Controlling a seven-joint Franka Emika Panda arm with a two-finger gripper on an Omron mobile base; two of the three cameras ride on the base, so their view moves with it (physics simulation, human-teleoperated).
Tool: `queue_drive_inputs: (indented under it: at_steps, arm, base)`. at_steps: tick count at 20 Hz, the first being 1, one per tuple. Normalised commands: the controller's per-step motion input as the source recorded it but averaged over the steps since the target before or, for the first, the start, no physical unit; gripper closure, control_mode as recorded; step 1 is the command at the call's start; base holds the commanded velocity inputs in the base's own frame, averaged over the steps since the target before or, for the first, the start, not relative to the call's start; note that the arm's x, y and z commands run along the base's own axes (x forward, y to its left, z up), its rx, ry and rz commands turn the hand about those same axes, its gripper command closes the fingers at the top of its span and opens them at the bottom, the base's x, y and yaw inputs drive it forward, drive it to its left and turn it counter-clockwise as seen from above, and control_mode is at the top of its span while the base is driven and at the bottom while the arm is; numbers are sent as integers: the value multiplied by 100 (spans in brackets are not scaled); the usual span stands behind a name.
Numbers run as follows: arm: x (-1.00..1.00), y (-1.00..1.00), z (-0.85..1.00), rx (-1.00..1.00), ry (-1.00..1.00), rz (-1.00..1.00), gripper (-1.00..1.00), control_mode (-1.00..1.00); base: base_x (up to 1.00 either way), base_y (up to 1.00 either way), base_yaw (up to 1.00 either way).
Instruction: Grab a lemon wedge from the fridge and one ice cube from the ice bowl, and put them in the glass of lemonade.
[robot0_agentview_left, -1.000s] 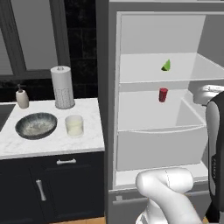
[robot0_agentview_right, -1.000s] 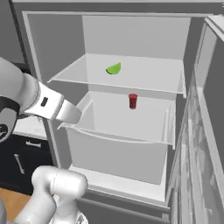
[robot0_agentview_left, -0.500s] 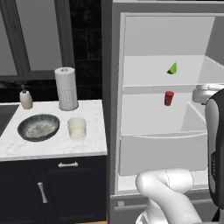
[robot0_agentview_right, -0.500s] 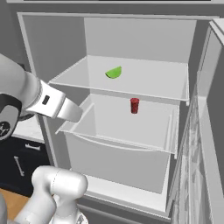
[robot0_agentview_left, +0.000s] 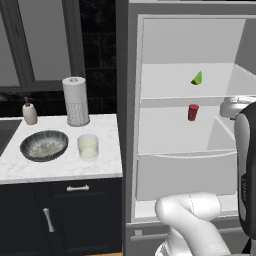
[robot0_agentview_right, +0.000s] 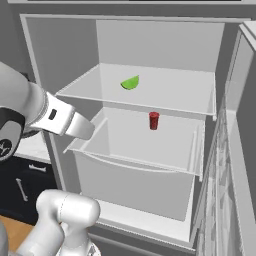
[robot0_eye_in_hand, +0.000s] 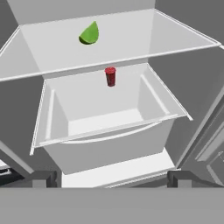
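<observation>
Claw (robot0_eye_in_hand: 112, 178) spread wide and empty, aimed into the open fridge (robot0_eye_in_hand: 183, 100); I've got the lemon wedge (robot0_eye_in_hand: 89, 34) ahead and above on the upper shelf, seemingly untouched. Glass of lemonade (robot0_agentview_left: 88, 146) waits far left on the table.

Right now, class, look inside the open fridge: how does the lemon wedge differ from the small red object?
The lemon wedge is yellow-green and wedge-shaped; the small red object is red and cylindrical. The lemon wedge lies on the upper shelf; the small red object stands upright one level lower, above the drawer. Both are small and sit untouched in the fridge.
</observation>
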Motion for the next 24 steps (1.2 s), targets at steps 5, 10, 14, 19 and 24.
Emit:
queue_drive_inputs:
  at_steps: [5,10,14,19,24]
  arm:
    - [0,1,57,0,-27,7,-100,-100]
    - [1,3,67,0,-18,14,-100,-100]
    - [21,1,3,-3,12,3,-100,-100]
    - [86,19,-9,-9,6,0,-100,-100]
    - [100,0,-46,0,0,0,-100,-100]
  base:
    - [0,0,0]
    - [0,0,0]
    - [0,0,0]
    - [0,0,0]
    - [0,0,0]
